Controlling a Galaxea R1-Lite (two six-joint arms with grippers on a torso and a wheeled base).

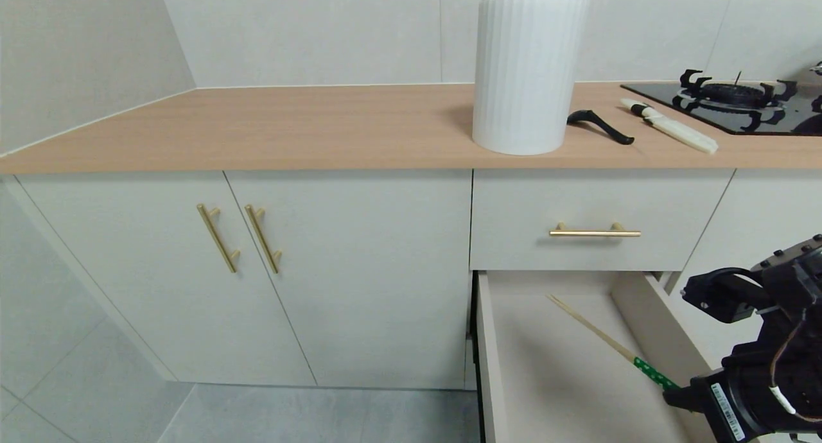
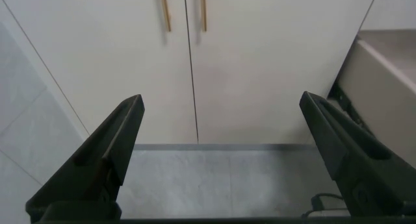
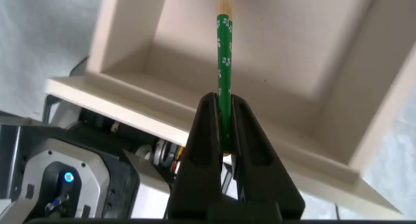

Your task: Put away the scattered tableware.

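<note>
Covering the slim wooden chopsticks' point(image 1: 591, 326) green dotted end, the right gripper point(image 3: 225, 100) is clenching them; the left gripper point(image 2: 221, 102) is gaping.

Tan chopsticks point(image 1: 610, 341) carry green, white-flowered ends.

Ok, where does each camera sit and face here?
Head view: on the head, facing forward and down at the counter and open drawer; right hand lower right.
Left wrist view: on the left wrist, facing cabinet doors and floor past the open left hand.
Right wrist view: on the right wrist, facing into the drawer along the shut right hand.
Shared: head and right wrist views both show the chopsticks and drawer.
</note>
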